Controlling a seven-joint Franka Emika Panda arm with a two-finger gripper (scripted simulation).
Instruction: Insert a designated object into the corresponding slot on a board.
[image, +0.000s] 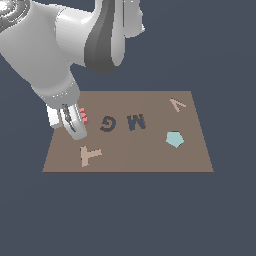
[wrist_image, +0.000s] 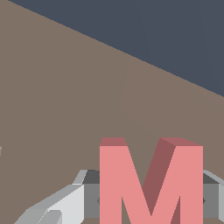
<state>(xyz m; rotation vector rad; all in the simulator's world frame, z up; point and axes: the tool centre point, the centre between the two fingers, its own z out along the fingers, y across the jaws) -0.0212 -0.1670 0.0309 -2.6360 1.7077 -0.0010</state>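
The gripper (image: 76, 125) is clamped on the red M block (image: 83, 116) at the board's (image: 150, 160) left side, and the M slot (image: 136, 122) lies well off to the exterior view's right, past the G cutout (image: 107, 123).

No printed text or labels anywhere. Letter shapes and a cyan pentagon only: board (image: 150, 155) carries dark G cutout (image: 107, 123) and dark M cutout (image: 136, 122); tan T block (image: 90, 155) and tan V block (image: 177, 105) lie on it. Red M block (wrist_image: 151, 183) is at the bottom of the wrist view.
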